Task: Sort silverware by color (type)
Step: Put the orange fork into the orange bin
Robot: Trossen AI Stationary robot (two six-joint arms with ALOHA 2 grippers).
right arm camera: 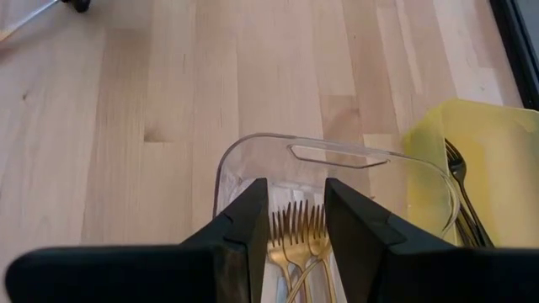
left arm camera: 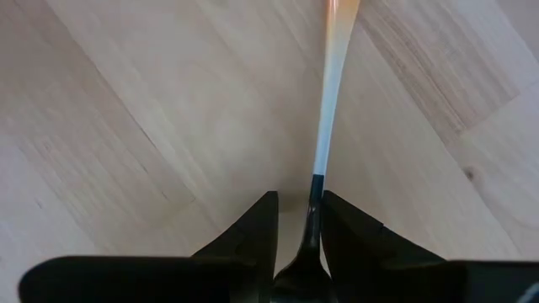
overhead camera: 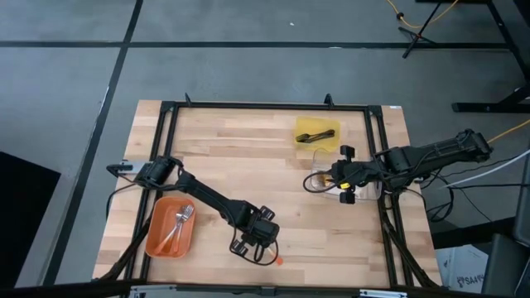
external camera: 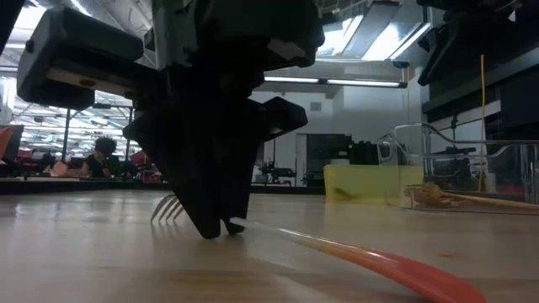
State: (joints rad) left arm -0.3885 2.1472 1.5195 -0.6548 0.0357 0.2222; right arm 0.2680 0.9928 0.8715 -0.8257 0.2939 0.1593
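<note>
A fork with a silver neck and orange handle (left arm camera: 327,126) lies on the table near the front edge, its tines (external camera: 168,209) toward the far side and its handle (external camera: 387,265) toward the near side. My left gripper (left arm camera: 299,198) points down at it, open. Its fingers stand on either side of the fork's neck (left arm camera: 315,206), and the tips (external camera: 221,231) are down at the table top. My right gripper (right arm camera: 296,183) hovers open over the clear tray (right arm camera: 253,145), above the gold forks (right arm camera: 296,229) lying in it. My left gripper's fingers straddle the fork's neck (left arm camera: 315,202) from above and lie across it. A gap shows on one side of the neck. Whether the other finger (left arm camera: 341,223) touches it I cannot tell. The fork lies flat on the table.
The orange tray (overhead camera: 156,240) at the front left holds silver forks (overhead camera: 179,222). The yellow tray (overhead camera: 305,124) at the far right holds dark forks (overhead camera: 320,134). The clear tray (overhead camera: 318,187) sits below it, under my right gripper (overhead camera: 325,177). A black frame (overhead camera: 265,106) borders the table.
</note>
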